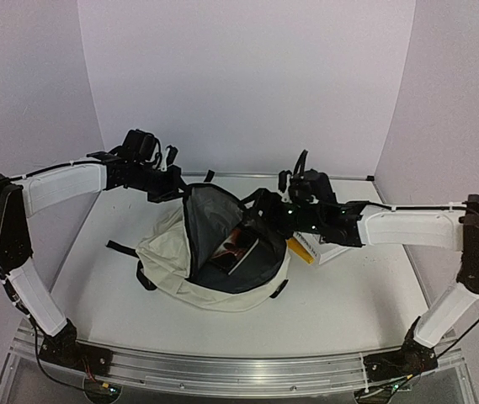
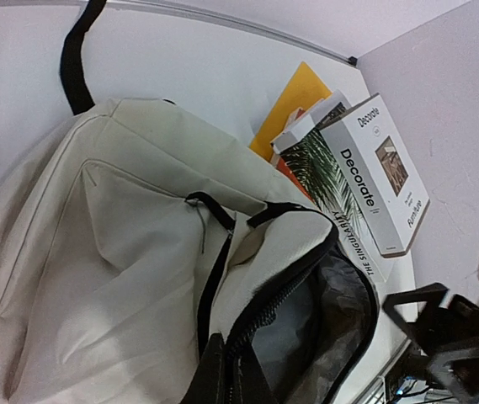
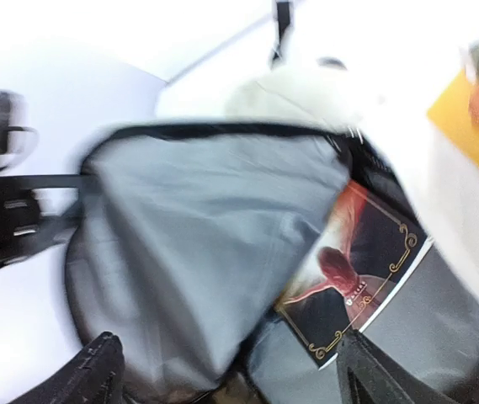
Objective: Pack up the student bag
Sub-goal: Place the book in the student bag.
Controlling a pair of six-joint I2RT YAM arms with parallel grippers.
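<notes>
So the left gripper [image 2: 222, 372] pinches the student bag [image 2: 96, 252] open at eleven o'clock; the right gripper [image 3: 235, 374] hangs spread, empty, over the book [image 3: 353, 278].

Book [image 1: 237, 246] in student bag [image 1: 167, 252], stack [image 1: 327, 251] right of it

Top view: bright, even, diffuse light from above, faint lilac cast on walls [image 1: 247, 84], soft short shadow under bag [image 1: 172, 252] on desk [image 1: 348, 295], inside of bag dark with little detail, picture a bit soft and low-res. Left wrist view: sharp, titles on books [image 2: 374, 177] readable, desk glaring near white, cream cloth shaded in the folds. Right wrist view: heavy motion blur all over, top and right side blown out white, edges smeared, only book cover [image 3: 353, 286] in bag roughly legible
</notes>
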